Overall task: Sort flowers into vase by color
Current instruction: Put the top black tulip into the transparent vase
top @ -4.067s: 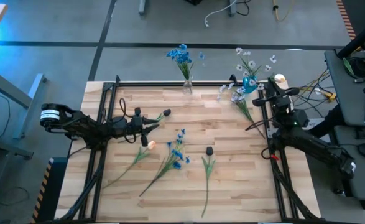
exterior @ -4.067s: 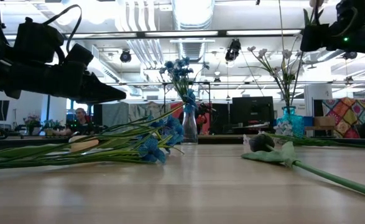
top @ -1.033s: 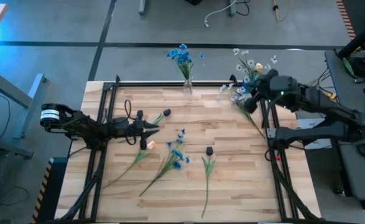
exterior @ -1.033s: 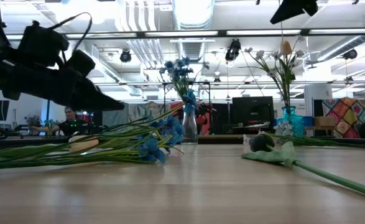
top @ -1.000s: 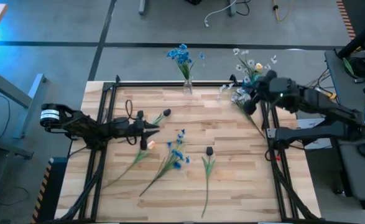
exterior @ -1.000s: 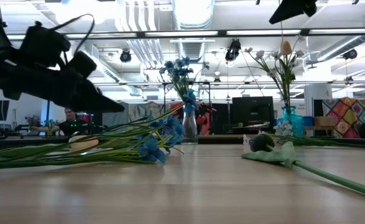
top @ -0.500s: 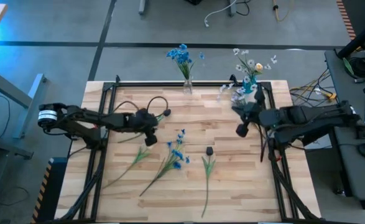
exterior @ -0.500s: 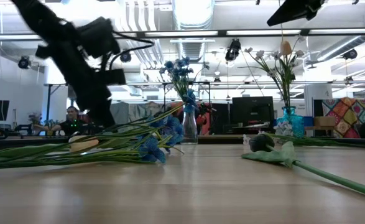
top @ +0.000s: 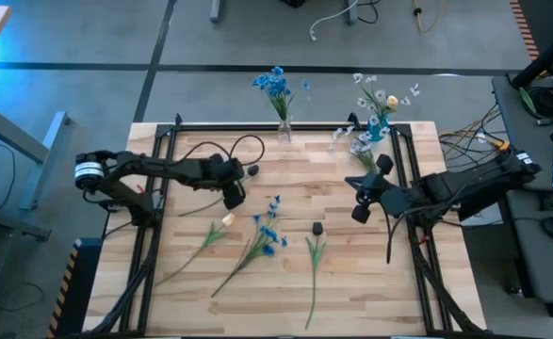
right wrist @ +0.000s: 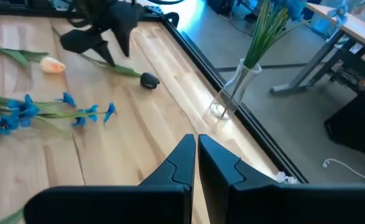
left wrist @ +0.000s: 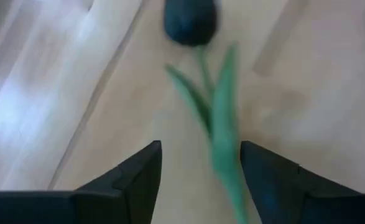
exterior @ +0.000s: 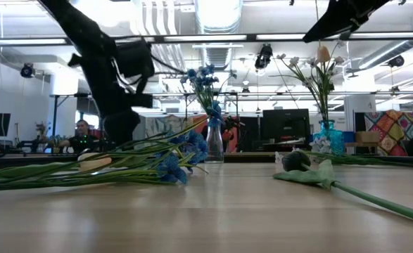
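A dark-headed flower (top: 252, 171) lies flat on the wooden table, its green stem (left wrist: 222, 124) running toward the left. My left gripper (top: 231, 199) points steeply down over that stem, open, one finger on each side (left wrist: 201, 149), touching nothing. My right gripper (top: 359, 209) hovers shut above the table's right half (right wrist: 196, 149). A peach-headed flower (top: 227, 218), blue sprigs (top: 268, 229) and a second dark-headed flower (top: 317, 229) lie mid-table. A clear vase (top: 284, 129) at the far edge holds blue flowers. A blue vase (top: 378, 130) holds white and pale ones.
A black frame rail (top: 285, 125) runs along the far edge, with side rails on the left and right. Bare wood lies along the near edge and between the right gripper and the second dark flower. Cables and equipment sit beyond the right edge.
My left gripper has tipped from nearly level to pointing steeply down, coming down and shifting toward the dark-headed flower's stem. My right gripper has left the blue vase at the far right, coming down and toward the near edge and the table's middle. The flowers lying on the table have not moved.
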